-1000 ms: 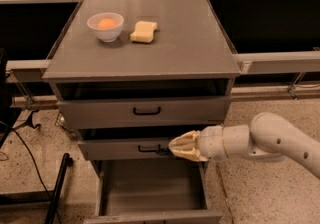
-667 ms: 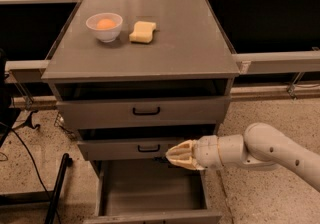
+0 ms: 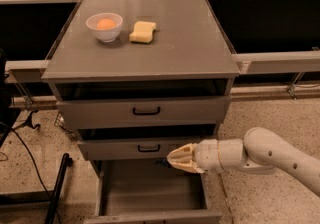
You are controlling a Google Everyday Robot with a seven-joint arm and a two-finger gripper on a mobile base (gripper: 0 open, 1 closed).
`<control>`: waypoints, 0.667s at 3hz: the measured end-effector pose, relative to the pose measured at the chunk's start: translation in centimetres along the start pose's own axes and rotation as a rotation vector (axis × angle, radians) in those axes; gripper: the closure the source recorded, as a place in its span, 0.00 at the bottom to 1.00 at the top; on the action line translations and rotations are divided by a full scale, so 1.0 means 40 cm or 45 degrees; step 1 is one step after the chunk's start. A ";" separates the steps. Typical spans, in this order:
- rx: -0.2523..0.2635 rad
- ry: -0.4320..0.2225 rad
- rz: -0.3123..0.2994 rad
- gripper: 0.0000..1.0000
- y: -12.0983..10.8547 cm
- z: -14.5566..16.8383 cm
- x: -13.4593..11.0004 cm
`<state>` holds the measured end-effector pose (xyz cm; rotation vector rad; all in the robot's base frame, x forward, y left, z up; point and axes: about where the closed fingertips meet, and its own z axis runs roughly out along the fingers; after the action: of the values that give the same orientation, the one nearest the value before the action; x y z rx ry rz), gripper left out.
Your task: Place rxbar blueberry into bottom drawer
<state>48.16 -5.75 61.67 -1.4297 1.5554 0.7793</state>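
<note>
My gripper (image 3: 176,159) reaches in from the right, just below the middle drawer's front and over the back of the open bottom drawer (image 3: 145,193). Its pale fingers are closed together on a small dark item, the rxbar blueberry (image 3: 161,161), of which only a sliver shows at the fingertips. The bottom drawer is pulled out and its plain grey interior shows nothing lying in it.
On the cabinet top (image 3: 190,43) stand a white bowl (image 3: 104,26) holding an orange object and a yellow sponge (image 3: 142,32). The top drawer (image 3: 145,111) and middle drawer (image 3: 135,147) are slightly pulled out. Black cables and a black pole (image 3: 56,188) lie on the floor at left.
My gripper has moved down and a little to the left, from in front of the middle drawer's handle to just over the open bottom drawer. The drawers have not moved.
</note>
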 end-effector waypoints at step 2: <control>0.012 -0.071 -0.025 1.00 -0.008 0.062 0.144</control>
<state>49.06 -6.17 55.47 -1.4031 1.4992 0.7929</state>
